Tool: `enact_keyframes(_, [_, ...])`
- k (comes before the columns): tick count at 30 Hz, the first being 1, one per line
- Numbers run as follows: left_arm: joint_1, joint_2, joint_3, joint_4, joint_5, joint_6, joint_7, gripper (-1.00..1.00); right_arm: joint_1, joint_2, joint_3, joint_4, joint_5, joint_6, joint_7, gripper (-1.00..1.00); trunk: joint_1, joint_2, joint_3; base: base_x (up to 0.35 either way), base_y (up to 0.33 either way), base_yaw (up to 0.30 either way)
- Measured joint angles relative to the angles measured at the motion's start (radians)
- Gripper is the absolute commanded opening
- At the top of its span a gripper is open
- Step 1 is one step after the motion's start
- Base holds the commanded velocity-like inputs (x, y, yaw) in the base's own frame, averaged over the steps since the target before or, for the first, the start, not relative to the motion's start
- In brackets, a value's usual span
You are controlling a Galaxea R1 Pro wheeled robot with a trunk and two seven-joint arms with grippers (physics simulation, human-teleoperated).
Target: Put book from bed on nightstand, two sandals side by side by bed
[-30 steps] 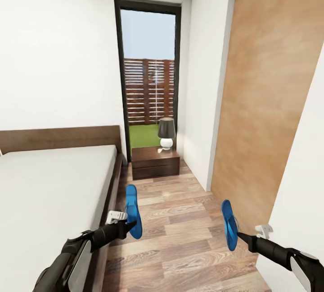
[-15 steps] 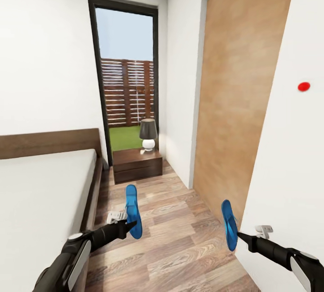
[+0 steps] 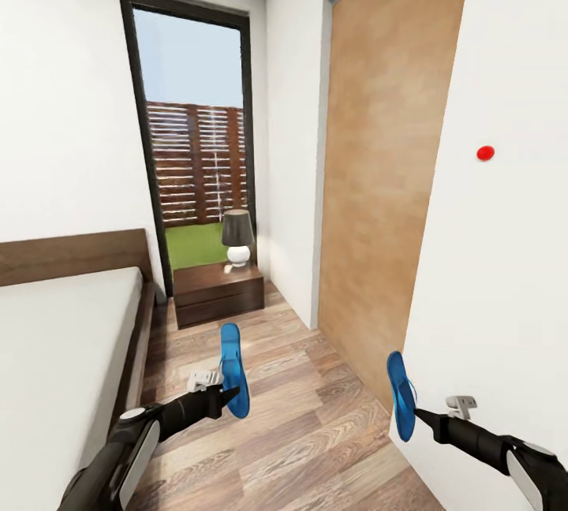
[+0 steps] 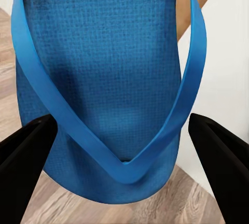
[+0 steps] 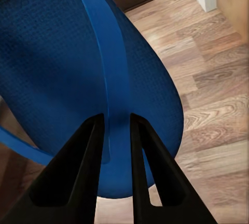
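Both bright blue sandals are held up above the wood floor. My left gripper (image 3: pixel 229 396) is shut on one sandal (image 3: pixel 233 369), which stands on edge close to the bed's dark frame. In the left wrist view this sandal (image 4: pixel 104 63) hangs between my two black fingers (image 4: pixel 23 162), thong strap facing the camera. My right gripper (image 3: pixel 416 413) is shut on the other sandal (image 3: pixel 401 397), near the white wall at the right. The right wrist view has the fingers (image 5: pixel 78 172) pinching that sandal (image 5: pixel 57 63) by its strap. The bed (image 3: pixel 55 337) lies at the left. The nightstand (image 3: pixel 217 292) stands beyond it. The book is out of view.
A black-shaded lamp (image 3: pixel 237 236) stands on the nightstand, in front of a tall dark-framed window (image 3: pixel 193 124). A tan wooden door (image 3: pixel 379 180) and a white panel with a red dot (image 3: pixel 485 153) line the right side. Wood-plank floor (image 3: pixel 308 416) runs between bed and wall.
The camera has turned to the right, so bed, nightstand and window sit further left in the picture. Both arms and their sandals keep the same pose.
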Motion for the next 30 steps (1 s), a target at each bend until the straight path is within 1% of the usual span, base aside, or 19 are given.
enact_keyframes(3, [0.0,0.0,-0.001,0.01,-0.002,-0.005,0.005,-1.0,0.0,0.007,0.003,0.013,0.004,-0.006,-0.005,-1.0,0.0,0.0,0.0,0.0,0.0,-0.006])
enact_keyframes(5, [0.001,0.0,-0.001,0.032,-0.003,-0.008,0.008,-1.0,0.001,0.01,0.008,0.092,0.01,-0.012,-0.007,-1.0,0.0,0.0,0.0,0.0,0.0,-0.002])
enact_keyframes(6, [0.002,0.0,-0.002,0.063,-0.01,-0.012,0.01,-1.0,0.001,0.01,0.008,0.127,0.009,-0.016,-0.006,-1.0,0.0,0.0,0.0,0.0,0.0,0.0])
enact_keyframes(8, [0.002,-0.001,-0.003,0.148,-0.016,-0.036,0.012,-1.0,0.001,0.011,0.012,0.241,0.008,-0.046,-0.007,-1.0,0.0,0.0,0.0,0.0,0.0,0.0])
enact_keyframes(9, [0.003,0.0,-0.003,0.201,-0.017,-0.068,0.013,-1.0,0.001,0.011,0.01,0.286,0.004,-0.07,-0.007,-1.0,0.0,0.0,0.0,0.0,0.0,0.0])
enact_keyframes(10, [0.003,0.0,-0.002,0.277,-0.016,-0.136,0.014,-1.0,0.001,0.012,0.008,0.329,0.005,-0.098,-0.006,-1.0,0.0,0.0,0.0,0.0,0.0,0.0])
enact_keyframes(12, [0.003,0.0,-0.003,0.379,-0.017,-0.245,0.016,-1.0,0.0,0.012,0.003,0.361,0.001,-0.12,-0.005,-1.0,0.0,0.0,0.0,0.0,0.0,0.0])
enact_keyframes(14, [0.002,0.0,-0.004,0.423,-0.013,-0.289,0.015,-1.0,0.0,0.012,0.003,0.371,0.0,-0.126,-0.005,-1.0,0.0,0.0,0.0,0.0,0.0,0.0])
enact_keyframes(19, [0.003,0.0,-0.003,0.45,-0.009,-0.315,0.013,-1.0,0.0,0.012,0.003,0.378,-0.001,-0.13,-0.003,-1.0,0.0,0.0,-0.001,0.0,0.0,0.0])
enact_keyframes(30, [0.003,0.0,-0.003,0.454,-0.004,-0.318,0.013,-1.0,0.0,0.012,0.003,0.378,-0.001,-0.129,-0.003,-1.0,0.0,0.0,-0.016,0.0,0.0,0.0])
